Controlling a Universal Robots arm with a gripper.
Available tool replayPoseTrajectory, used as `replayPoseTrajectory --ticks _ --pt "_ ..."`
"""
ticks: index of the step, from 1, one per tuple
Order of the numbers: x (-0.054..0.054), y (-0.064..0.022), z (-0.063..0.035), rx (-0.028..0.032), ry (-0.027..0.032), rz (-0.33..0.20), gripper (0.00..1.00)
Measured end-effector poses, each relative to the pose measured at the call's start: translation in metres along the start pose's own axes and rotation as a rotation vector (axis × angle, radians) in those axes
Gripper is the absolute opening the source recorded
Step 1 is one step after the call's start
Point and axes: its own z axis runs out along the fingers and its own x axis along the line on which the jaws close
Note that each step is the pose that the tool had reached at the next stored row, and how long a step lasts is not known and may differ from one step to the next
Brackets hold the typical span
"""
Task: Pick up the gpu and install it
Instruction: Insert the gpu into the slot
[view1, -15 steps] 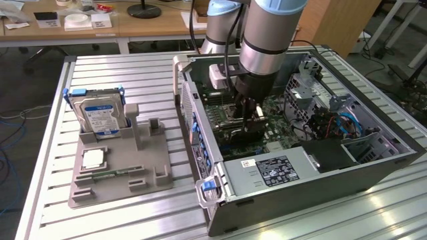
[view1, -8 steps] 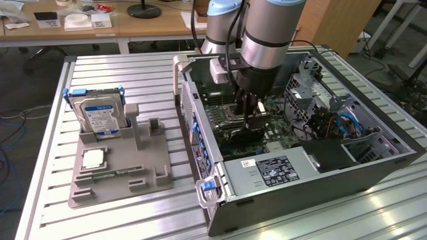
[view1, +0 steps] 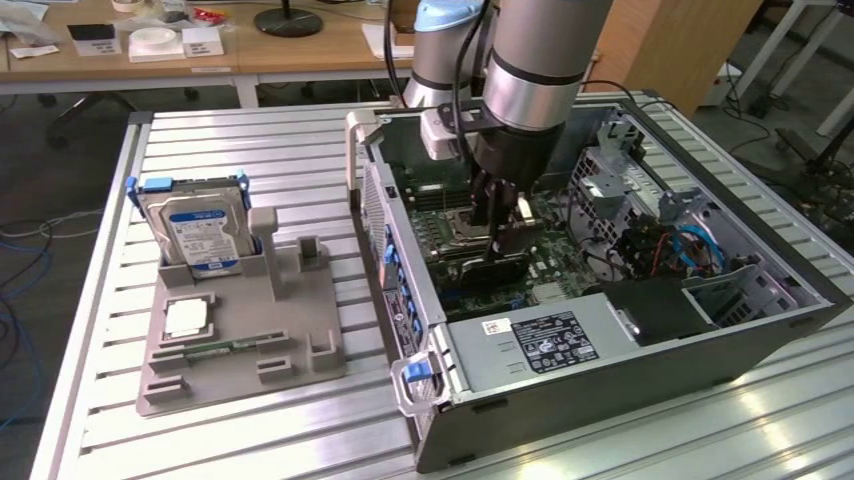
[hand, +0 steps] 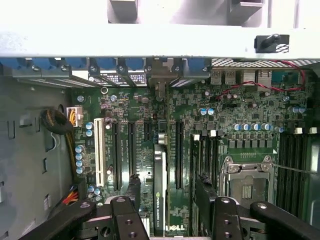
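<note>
The gpu (hand: 159, 192) stands on edge on the green motherboard (hand: 240, 115) inside the open computer case (view1: 627, 370); its thin dark top edge carries an NVIDIA label. My gripper (hand: 169, 192) is open and straddles the card, one black finger (hand: 134, 187) on one side and the other finger (hand: 205, 192) on the other, with gaps to the card on both sides. In the exterior view my gripper (view1: 505, 235) reaches straight down into the case, just over the dark card (view1: 491, 268) in the middle of the board.
A grey parts holder (view1: 240, 350) lies at the exterior view's left with a blue-labelled hard drive (view1: 200, 235), a small square chip (view1: 187, 317) and a slim green memory stick (view1: 220, 348). A power supply (view1: 561, 335), drive cage (view1: 627, 185) and cables crowd the case.
</note>
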Motion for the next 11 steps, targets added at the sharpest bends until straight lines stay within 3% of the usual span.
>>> replayPoseTrajectory --ticks 11 --pt "-0.0085 0.0002 -0.0018 -0.0001 0.0003 0.0 0.58"
